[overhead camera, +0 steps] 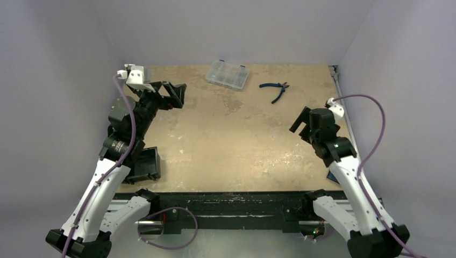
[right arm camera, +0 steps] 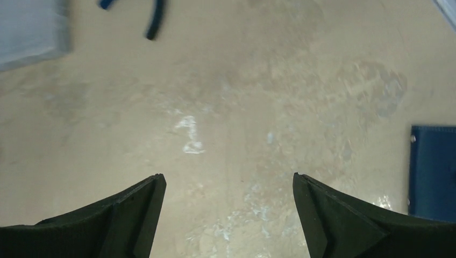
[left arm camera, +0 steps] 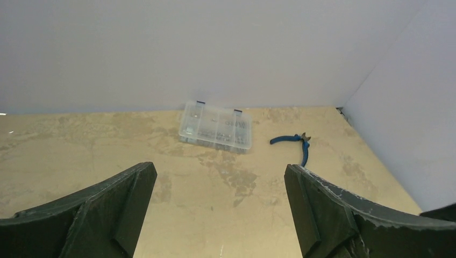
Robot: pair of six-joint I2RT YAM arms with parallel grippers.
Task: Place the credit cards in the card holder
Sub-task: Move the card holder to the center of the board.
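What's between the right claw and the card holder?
Nothing but bare, scuffed tabletop between the right claw and the card holder; the right wrist view shows it.

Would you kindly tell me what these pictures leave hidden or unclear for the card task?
1. Credit cards: seen in no view; the left arm covers much of the black box in the top view, so its contents are unknown.
2. Card holder: cut off by the right edge in the right wrist view, mostly under the right arm from above; open or folded unclear.
3. Clear case contents: too small in every view.
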